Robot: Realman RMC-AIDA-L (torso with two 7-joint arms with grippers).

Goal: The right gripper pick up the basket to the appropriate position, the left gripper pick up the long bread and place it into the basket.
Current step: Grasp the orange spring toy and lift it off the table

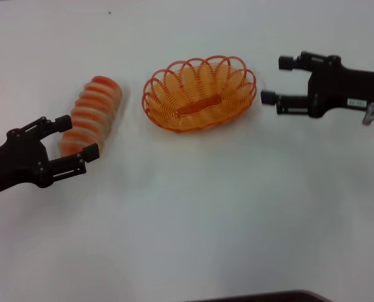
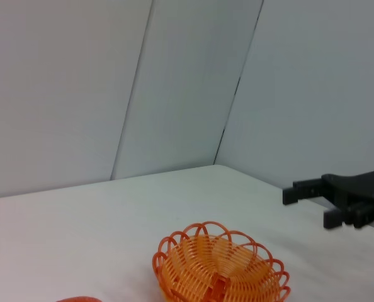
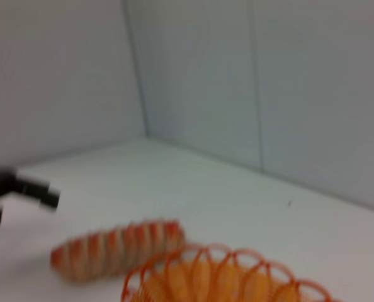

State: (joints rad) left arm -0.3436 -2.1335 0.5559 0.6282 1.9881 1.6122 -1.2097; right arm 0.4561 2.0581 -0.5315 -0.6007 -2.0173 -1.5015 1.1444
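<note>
Worktop [image 1: 193, 214] is plain white, backed by pale walls. Basket [image 1: 199, 93] sits centrally; long bread [image 1: 91, 114] left of it, beneath left gripper's [image 1: 77, 136] released jaws; right gripper [image 1: 275, 80], released, hovers right.

Oval orange wire basket [image 1: 199, 94] with looped scalloped rim and flat orange bottom bar, upright on the white surface. Long bread [image 1: 91, 114], ridged in alternating orange and cream segments, lies flat beside the basket on the robot's left, apart from it.
</note>
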